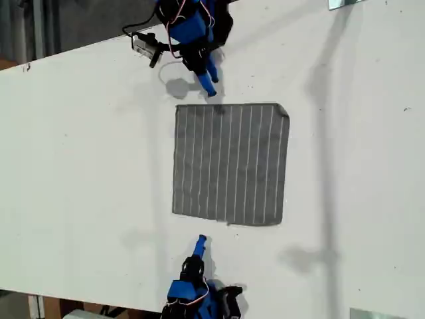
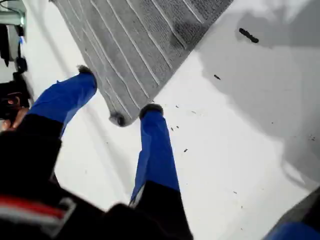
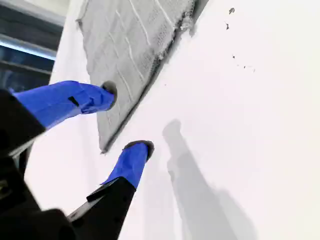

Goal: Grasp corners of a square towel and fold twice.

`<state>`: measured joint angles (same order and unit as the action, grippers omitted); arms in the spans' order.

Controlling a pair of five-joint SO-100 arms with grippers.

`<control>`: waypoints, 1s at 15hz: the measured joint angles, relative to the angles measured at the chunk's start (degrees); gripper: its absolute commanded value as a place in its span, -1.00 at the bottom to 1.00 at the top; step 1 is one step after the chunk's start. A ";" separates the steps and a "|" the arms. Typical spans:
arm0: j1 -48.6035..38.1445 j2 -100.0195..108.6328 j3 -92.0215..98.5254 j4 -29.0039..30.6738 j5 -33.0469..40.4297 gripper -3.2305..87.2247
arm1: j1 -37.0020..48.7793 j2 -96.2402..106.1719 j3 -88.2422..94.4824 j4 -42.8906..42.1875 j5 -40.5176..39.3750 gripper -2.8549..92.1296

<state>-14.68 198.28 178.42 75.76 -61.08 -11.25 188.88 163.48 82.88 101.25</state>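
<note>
The grey striped towel (image 1: 229,163) lies flat and unfolded on the white table (image 1: 80,166). My first gripper (image 1: 209,88) hovers just off the towel's far edge in the exterior view. In the first wrist view it (image 2: 118,90) is open, with a rounded corner (image 2: 118,119) showing between its blue fingers (image 2: 155,150) and nothing held. My second gripper (image 1: 201,239) stands a short gap off the towel's near edge. It (image 3: 126,117) is open too, and a corner (image 3: 103,149) of the towel (image 3: 125,45) lies just beyond its fingertips.
A small black and white part on a cable (image 1: 146,45) is mounted on the first arm near its gripper. The table's edge runs slanted along the exterior view's upper left. Dark specks (image 2: 248,35) mark the tabletop. A frayed tuft (image 3: 187,22) sticks out of the towel's near edge.
</note>
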 measured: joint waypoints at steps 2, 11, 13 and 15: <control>-6.68 0.00 -0.35 0.35 -6.86 -0.59 | 7.56 -0.79 2.11 0.00 -7.03 -0.58; -21.27 0.09 -0.79 0.35 -19.07 -0.46 | 29.53 -0.79 3.25 -2.02 -18.90 -0.54; -21.09 0.09 -0.79 0.35 -18.19 -0.44 | 29.62 -6.94 -2.90 -0.09 -23.82 -0.49; -21.09 0.09 -0.79 0.35 -18.02 -0.43 | 28.21 -25.31 -18.11 0.26 -26.81 -0.46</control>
<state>-35.77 198.37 177.63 76.11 -79.10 16.96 163.56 145.37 83.14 74.44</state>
